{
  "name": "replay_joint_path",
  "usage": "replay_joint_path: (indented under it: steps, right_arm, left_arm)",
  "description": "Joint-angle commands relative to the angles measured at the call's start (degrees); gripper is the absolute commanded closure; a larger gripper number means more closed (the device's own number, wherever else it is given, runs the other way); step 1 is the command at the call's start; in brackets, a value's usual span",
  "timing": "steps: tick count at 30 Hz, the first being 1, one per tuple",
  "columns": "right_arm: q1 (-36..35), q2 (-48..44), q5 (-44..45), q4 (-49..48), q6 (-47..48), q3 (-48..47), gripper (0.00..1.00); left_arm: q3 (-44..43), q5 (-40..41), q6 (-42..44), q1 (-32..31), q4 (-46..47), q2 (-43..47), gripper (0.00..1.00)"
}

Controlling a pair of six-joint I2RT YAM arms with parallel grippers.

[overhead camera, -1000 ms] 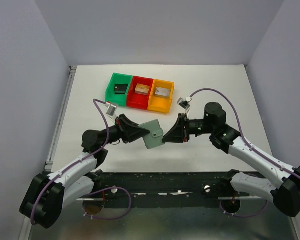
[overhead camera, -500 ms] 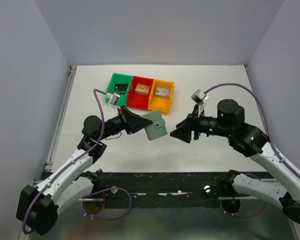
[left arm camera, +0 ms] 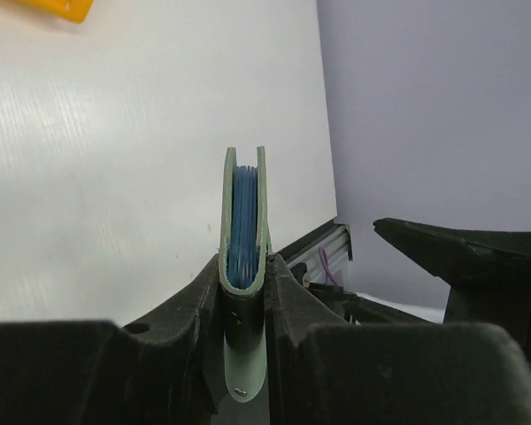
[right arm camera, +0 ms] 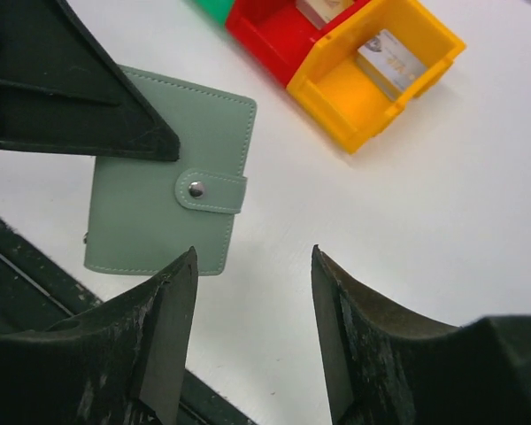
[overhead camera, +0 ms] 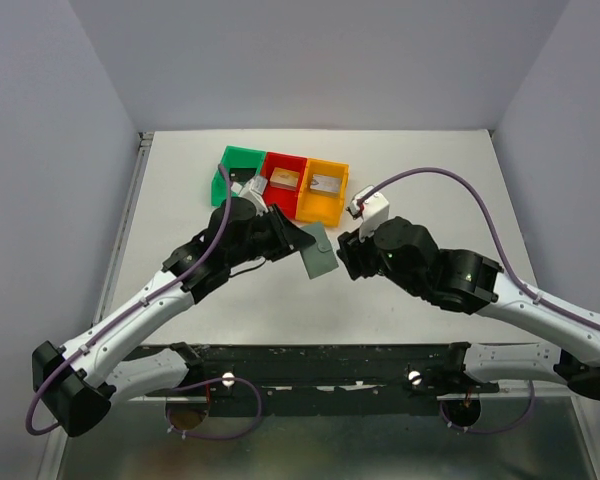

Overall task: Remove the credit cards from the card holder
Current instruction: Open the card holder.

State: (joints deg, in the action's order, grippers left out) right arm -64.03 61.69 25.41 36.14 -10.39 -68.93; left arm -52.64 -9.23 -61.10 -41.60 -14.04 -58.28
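Note:
The card holder point(overhead camera: 318, 251) is a grey-green bifold wallet, closed, with its snap tab fastened. My left gripper point(overhead camera: 292, 240) is shut on its edge and holds it above the table. In the left wrist view the card holder point(left arm camera: 245, 212) shows edge-on between my fingers point(left arm camera: 283, 301), with blue inner pockets visible. My right gripper point(overhead camera: 346, 254) is open just right of the wallet, not touching it. In the right wrist view the card holder point(right arm camera: 164, 190) lies beyond my left fingertip point(right arm camera: 179, 292). No credit cards show; any inside the wallet are hidden.
Green point(overhead camera: 232, 172), red point(overhead camera: 283, 186) and orange point(overhead camera: 324, 192) bins stand in a row behind the wallet, each holding a small block. The orange bin point(right arm camera: 372, 97) and red bin point(right arm camera: 279, 40) are close ahead of my right gripper. Black frame rail runs along the near edge.
My left arm has reached further in and turned the wallet more upright. My right gripper drew back to the right, then came in close beside the wallet again.

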Motion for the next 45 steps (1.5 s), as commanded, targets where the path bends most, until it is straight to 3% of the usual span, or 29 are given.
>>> replay_joint_path:
  steps: [1,6,27,45]
  right_arm:
    - [-1.3,0.2,9.5,-1.2,3.8,-1.0,0.37]
    - [-2.0,0.7,6.9,-4.1,4.2,-0.2,0.33]
    - [-2.3,6.9,0.3,-5.5,1.3,-0.8,0.37]
    - [-2.3,11.3,4.6,-2.5,-0.3,-1.7,0.59]
  left_arm:
    - [-6.5,4.6,-4.8,-0.8,-11.0,-1.8,1.0]
    - [-7.9,5.5,-6.0,-1.7,-11.9,-2.8,1.0]
    - [-8.5,4.1,-6.8,-3.3,-9.6,-3.9,1.0]
    - [-7.1,3.8,-7.7,-4.4,-7.7,-2.1,1.0]
